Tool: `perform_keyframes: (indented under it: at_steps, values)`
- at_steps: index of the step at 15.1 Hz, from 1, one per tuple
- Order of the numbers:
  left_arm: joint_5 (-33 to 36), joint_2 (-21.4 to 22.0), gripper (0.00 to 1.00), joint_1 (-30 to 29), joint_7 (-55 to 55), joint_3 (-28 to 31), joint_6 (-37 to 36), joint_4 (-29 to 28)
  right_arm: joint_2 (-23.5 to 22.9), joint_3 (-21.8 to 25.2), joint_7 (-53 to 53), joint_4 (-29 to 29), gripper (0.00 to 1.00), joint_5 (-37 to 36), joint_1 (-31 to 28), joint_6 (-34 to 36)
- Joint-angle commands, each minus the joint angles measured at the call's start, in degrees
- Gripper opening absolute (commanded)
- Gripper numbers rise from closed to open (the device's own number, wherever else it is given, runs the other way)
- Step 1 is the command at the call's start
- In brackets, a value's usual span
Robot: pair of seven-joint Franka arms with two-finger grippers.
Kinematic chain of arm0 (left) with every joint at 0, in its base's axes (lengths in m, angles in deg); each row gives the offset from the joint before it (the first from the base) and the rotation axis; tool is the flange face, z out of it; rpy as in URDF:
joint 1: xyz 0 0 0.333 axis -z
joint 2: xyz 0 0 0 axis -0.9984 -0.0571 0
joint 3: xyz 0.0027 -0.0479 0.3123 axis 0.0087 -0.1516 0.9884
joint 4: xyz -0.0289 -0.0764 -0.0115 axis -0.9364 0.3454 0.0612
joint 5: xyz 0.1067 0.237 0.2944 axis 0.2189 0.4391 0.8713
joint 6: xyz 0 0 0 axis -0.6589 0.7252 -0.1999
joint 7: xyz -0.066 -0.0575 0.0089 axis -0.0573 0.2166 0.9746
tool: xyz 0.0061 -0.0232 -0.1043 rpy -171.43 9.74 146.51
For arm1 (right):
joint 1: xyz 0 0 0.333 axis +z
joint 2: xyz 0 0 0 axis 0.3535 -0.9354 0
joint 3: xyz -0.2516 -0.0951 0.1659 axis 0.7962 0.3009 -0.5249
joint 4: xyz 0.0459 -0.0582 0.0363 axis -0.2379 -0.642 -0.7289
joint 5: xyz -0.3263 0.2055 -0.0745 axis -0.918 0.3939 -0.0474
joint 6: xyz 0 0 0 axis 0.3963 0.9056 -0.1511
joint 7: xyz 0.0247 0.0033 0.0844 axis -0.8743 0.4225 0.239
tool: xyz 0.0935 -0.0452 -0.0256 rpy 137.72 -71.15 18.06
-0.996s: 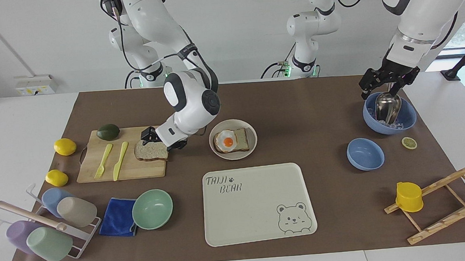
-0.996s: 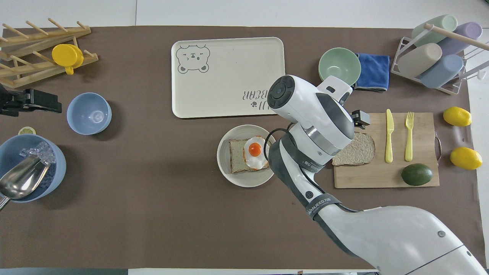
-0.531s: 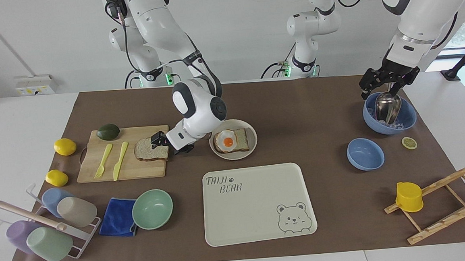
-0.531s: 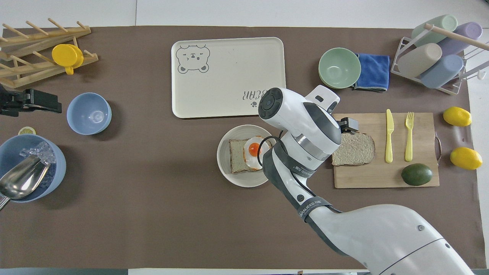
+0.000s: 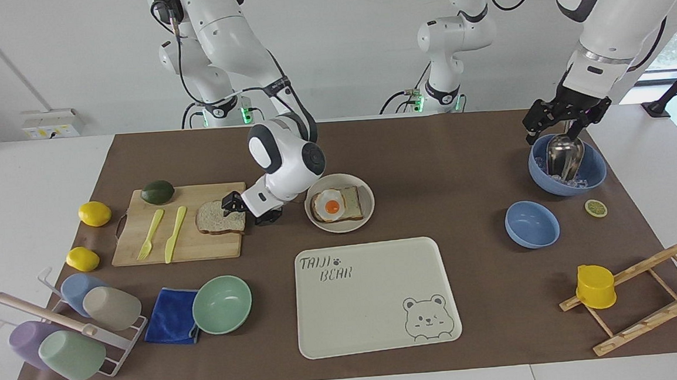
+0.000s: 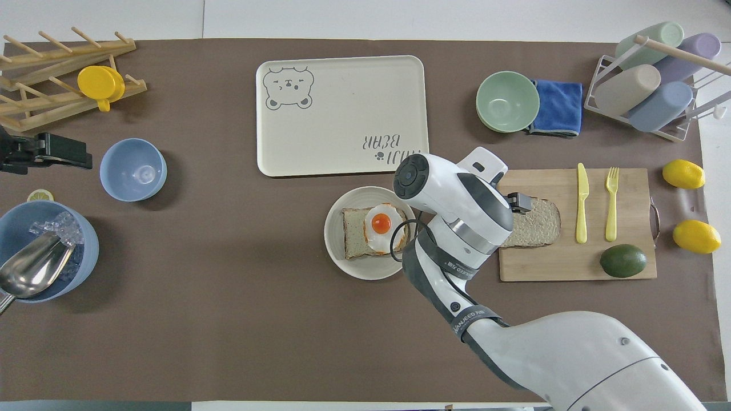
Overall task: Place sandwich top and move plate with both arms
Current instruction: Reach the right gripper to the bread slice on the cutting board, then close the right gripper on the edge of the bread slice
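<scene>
Bread top (image 5: pixel 218 219) is seen lying flat on the board (image 5: pixel 201 245), toward the right arm's end of the table. Right gripper (image 5: pixel 250 210) is set low at the slice's plate-side edge; its fingers are spread, not closed on the crust. Risk: if only a thin crust edge is pinched, the slice may sag, tear or slip out during the lift. The slice could also be pushed along the board into the knife (image 5: pixel 174 233). Plate (image 5: pixel 368 197), with the egg slice (image 5: pixel 339 204) on it, sits just beside the board; the egg could be knocked off centre by a low carry. Left gripper (image 5: pixel 563 120) waits over the ice bowl (image 5: pixel 596 171), at the scoop (image 5: pixel 564 154); its fingers are open.
</scene>
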Motion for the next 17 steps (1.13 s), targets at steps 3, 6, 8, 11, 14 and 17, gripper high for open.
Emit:
perform_keyframes:
  at_steps: [3, 6, 8, 11, 14, 17]
  values:
    - [-0.6, 1.1, 1.00, -0.5, -0.5, -0.1, -0.8, -0.7, 2.1, -0.2, -0.8, -3.2, 0.82, -0.8, -0.6, -1.8]
    - [-0.6, 1.2, 1.00, -0.5, -0.5, -0.1, -0.9, -0.7, 2.1, -0.2, -0.6, -3.3, 0.79, -0.8, -0.6, -1.9]
    - [-0.6, 1.2, 1.00, -0.5, -0.5, -0.1, -0.9, -0.7, 2.2, -0.2, -0.7, -3.6, 0.79, -0.8, -0.6, -2.1]
    - [-0.6, 1.2, 1.00, -0.5, -0.5, -0.1, -0.9, -0.7, 2.4, -0.2, -0.9, -4.8, 0.79, -0.8, -0.6, -2.9]
    - [-0.6, 1.2, 1.00, -0.5, -0.5, -0.1, -0.8, -0.7, 2.8, -0.2, -1.1, -5.8, 0.65, -0.8, -0.5, -3.8]
    - [-0.6, 1.2, 1.00, -0.5, -0.5, -0.1, -0.9, -0.7, 2.7, -0.2, -0.6, -5.2, 0.28, -0.8, -0.6, -3.3]
